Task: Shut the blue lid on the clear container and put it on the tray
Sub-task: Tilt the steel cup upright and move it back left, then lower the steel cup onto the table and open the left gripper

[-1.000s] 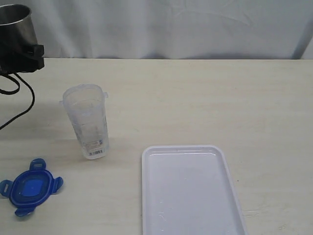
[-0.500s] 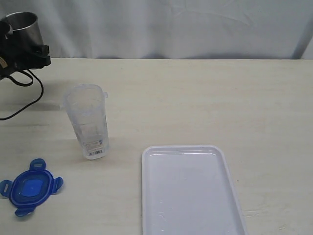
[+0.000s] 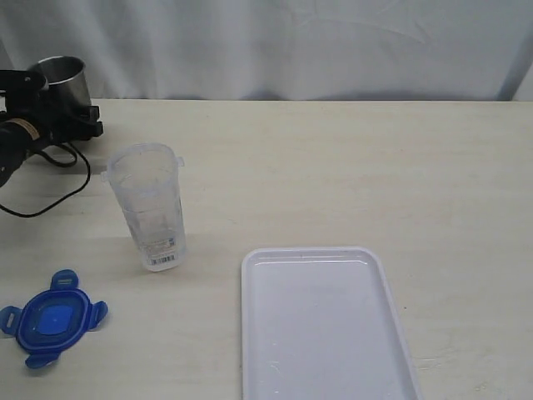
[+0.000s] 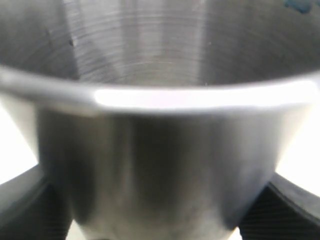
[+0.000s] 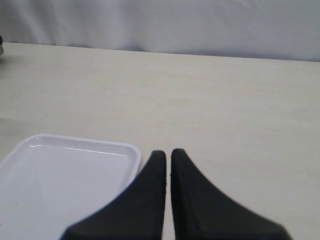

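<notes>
Nothing done yet, I judge: the left gripper (image 3: 52,107), at 10 o'clock on the table (image 3: 333,167), has its jaws wide around a grey steel cup (image 3: 62,75). The blue lid (image 3: 52,318) lies flat at 7 o'clock of the clear container (image 3: 150,208), well apart, and the container stands upright, open, off the tray (image 3: 325,333) at its 4 o'clock. The right gripper (image 5: 167,162) is pinched closed, empty, by the tray's corner and absent from the exterior view; capping and placing remain; the blurred cup fills the left wrist view, and the tray's near edge is cut off.
</notes>
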Controlling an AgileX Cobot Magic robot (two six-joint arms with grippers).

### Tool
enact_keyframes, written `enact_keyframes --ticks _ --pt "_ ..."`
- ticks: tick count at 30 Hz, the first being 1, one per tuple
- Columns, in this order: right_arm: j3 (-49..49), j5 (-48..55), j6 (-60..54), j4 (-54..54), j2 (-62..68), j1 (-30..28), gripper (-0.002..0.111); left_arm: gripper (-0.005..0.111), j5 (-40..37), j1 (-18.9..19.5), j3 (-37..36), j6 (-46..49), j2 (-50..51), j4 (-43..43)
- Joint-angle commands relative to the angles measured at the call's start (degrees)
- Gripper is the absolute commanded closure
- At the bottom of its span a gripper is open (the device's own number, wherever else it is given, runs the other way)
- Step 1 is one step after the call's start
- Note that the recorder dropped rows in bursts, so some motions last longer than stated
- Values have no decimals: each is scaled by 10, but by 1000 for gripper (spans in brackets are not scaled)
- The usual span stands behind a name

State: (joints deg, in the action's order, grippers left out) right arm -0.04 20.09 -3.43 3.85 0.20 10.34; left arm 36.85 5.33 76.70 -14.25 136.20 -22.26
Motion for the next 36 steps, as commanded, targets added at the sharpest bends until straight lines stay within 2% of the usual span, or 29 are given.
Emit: enact_keyframes --ticks 1,12,28,30,31,32,33,34,35,36 --pt "0 -4 0 -3 -2 -2 104 107 40 0 7 6 2 2" --pt "0 -4 0 -3 -2 -2 104 107 10 0 7 7 15 0" --pt "0 -4 0 -3 -2 -2 104 106 27 0 7 5 37 4" --pt "0 -4 0 -3 -2 -2 104 97 27 0 7 5 37 4" --pt "0 -4 0 -3 -2 -2 104 85 23 0 7 5 37 4" --pt "0 -4 0 -3 -2 -2 104 79 20 0 7 5 37 4" --pt "0 -4 0 -3 -2 -2 104 64 10 0 7 3 37 5" --pt "0 -4 0 -3 -2 -2 104 56 4 0 7 -2 37 6" --pt "0 -4 0 -3 -2 -2 104 42 -8 0 7 -10 37 17" --pt "0 -4 0 -3 -2 -2 104 35 -20 0 7 -10 37 20"
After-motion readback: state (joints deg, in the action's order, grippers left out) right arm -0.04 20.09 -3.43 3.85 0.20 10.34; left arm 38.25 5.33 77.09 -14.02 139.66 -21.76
